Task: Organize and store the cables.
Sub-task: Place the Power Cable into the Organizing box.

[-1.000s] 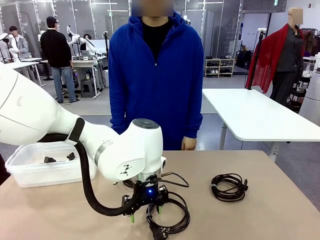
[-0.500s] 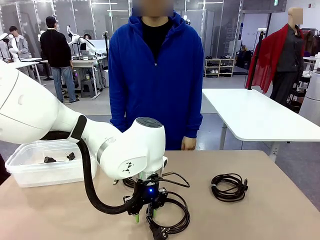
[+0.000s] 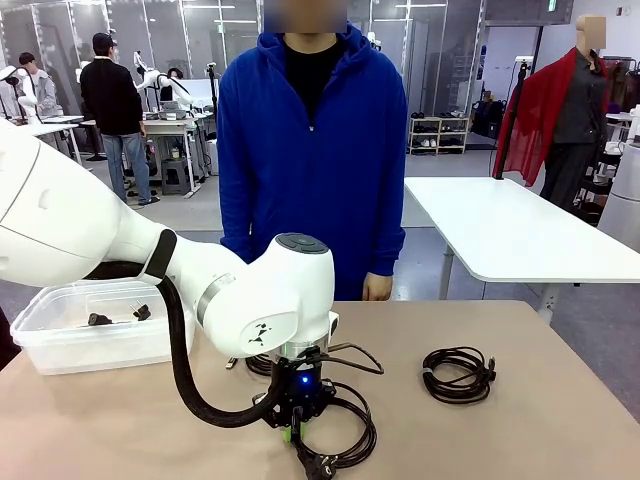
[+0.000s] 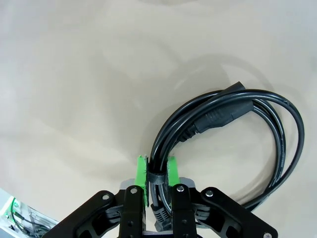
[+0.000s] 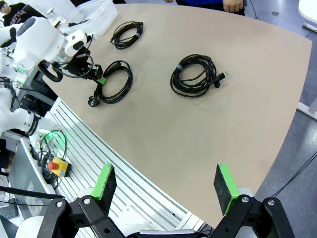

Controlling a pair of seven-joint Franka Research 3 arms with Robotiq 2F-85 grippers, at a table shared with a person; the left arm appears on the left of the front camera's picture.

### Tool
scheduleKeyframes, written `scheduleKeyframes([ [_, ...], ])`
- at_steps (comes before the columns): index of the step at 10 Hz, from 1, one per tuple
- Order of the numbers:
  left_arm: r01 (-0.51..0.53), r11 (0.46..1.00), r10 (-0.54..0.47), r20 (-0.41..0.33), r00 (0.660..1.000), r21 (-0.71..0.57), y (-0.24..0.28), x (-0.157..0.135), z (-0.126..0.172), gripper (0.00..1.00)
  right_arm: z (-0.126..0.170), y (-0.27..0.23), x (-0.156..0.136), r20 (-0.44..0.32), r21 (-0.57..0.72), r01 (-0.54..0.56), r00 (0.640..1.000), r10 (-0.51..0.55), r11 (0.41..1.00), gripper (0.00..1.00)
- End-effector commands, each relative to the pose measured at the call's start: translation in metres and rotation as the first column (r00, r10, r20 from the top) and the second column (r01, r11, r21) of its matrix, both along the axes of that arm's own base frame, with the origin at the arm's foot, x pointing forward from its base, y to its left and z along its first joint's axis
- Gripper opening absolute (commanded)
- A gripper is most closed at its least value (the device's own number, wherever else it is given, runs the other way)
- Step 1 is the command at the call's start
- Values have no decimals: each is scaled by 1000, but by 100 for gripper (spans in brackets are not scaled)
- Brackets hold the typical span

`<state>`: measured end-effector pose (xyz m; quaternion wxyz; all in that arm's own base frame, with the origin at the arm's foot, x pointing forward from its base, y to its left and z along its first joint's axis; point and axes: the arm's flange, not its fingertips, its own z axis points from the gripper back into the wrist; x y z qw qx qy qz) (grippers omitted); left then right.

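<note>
Left end effector point(image 4: 157, 167) clenched on thick cable coil point(image 4: 218, 115), loop lying ahead on table point(image 4: 74, 74), right end effector point(image 5: 165, 179) released

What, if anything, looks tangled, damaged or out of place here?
Nothing stands out. The thick black power cable coil, clamped in the left gripper, the thin black cord coil to its right and a second thin cord coil near the clear plastic bin lie neatly wound on the beige table.
</note>
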<state>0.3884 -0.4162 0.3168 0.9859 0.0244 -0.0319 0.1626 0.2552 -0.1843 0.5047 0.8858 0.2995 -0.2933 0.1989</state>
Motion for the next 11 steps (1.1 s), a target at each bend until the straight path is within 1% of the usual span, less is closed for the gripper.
scheduleKeyframes([
  [1, 22, 1000, -22, 15, 1000, 20, -5, 3, -2, 0, 1, -1, -1, 14, 3, -15, 1000, 15, 1000, 100],
  [2, 34, 999, -35, 20, 999, 11, -4, 0, 1, 0, 1, -1, -1, 14, 3, -15, 1000, 15, 1000, 100],
  [3, 77, 995, -76, -19, 997, 60, -2, -2, 13, 12, 1, -1, -1, 14, 3, -15, 1000, 15, 1000, 100],
  [4, 107, 991, -109, 29, 994, 81, -1, -10, 39, 12, 1, -1, -1, 14, 3, -15, 1000, 15, 1000, 100],
  [5, 145, 986, -148, 39, 988, 82, 2, -16, 60, 12, 1, -1, -1, 14, 3, -15, 1000, 15, 1000, 100],
  [7, 205, 973, -208, 14, 978, 106, 6, -21, 85, 12, 1, -1, -1, 14, 3, -15, 1000, 15, 1000, 100],
  [8, 215, 970, -218, 10, 976, 116, 10, -20, 90, 12, 1, -1, -1, 14, 3, -15, 1000, 15, 1000, 100],
  [9, 248, 964, -250, 7, 968, 100, 14, -20, 93, 12, 1, -1, -1, 14, 3, -15, 1000, 15, 1000, 100],
  [11, 282, 955, -284, 17, 959, 90, 9, -18, 95, 12, 1, -1, -1, 14, 3, -15, 1000, 15, 1000, 100],
])
